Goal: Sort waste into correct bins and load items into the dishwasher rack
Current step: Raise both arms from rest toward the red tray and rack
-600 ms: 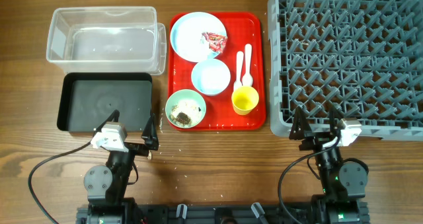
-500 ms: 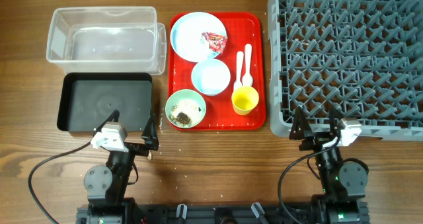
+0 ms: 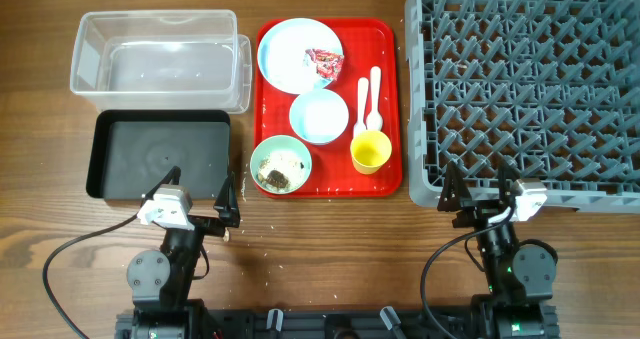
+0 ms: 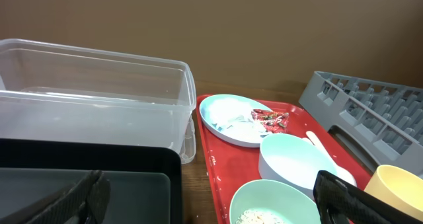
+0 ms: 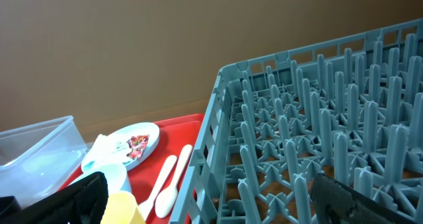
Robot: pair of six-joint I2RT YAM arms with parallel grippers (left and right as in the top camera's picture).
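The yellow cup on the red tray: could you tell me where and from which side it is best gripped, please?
Probably its rim, from above. The yellow cup stands upright with its mouth open, so one finger could go inside and one outside the wall. I would pinch the robot-facing side: the white cutlery lies just behind it.

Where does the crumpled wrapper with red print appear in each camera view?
Overhead: wrapper upper centre, at the plate's right edge.
Left wrist: wrapper right of centre, on the plate.
Right wrist: wrapper lower left, on the plate.
Shared landmark: the pale blue plate.
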